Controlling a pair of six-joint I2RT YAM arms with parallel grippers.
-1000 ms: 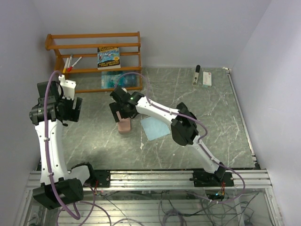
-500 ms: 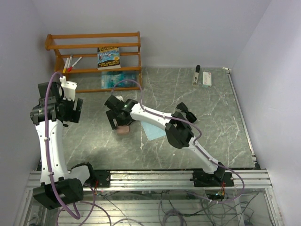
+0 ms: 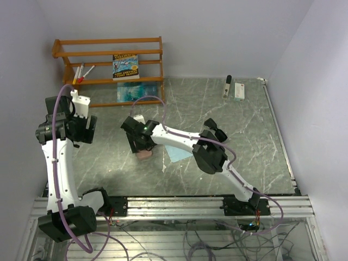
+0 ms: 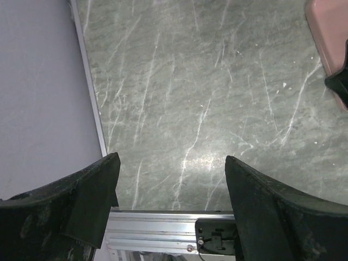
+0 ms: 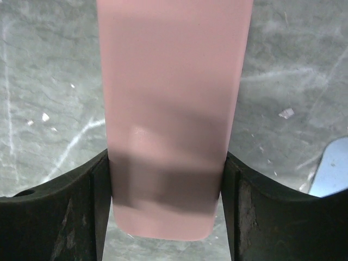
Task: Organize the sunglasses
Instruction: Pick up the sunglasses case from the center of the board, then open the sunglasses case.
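Black sunglasses show in the top view. A pink case (image 3: pixel 144 155) lies flat on the grey marble table (image 3: pixel 244 141), left of centre. My right gripper (image 3: pixel 142 144) is down over it. In the right wrist view the case (image 5: pixel 174 98) fills the gap and both fingers (image 5: pixel 100 201) press against its long sides, so the right gripper (image 5: pixel 167 159) is shut on it. My left gripper (image 3: pixel 82 128) hangs above the table's left side, open with nothing between its fingers (image 4: pixel 171 163). A corner of the case (image 4: pixel 326 32) shows at the upper right of the left wrist view.
A light blue cloth (image 3: pixel 177 147) lies just right of the case. At the back left stands a wooden shelf (image 3: pixel 109 54) holding a book (image 3: pixel 125 66) and markers (image 3: pixel 81 73). A white box (image 3: pixel 240 91) and a black-tipped item (image 3: pixel 227 86) lie at the back right.
The right gripper has moved toward the near edge along the pink case, and its fingers have closed from wide apart onto the case's sides. The left arm has barely moved.
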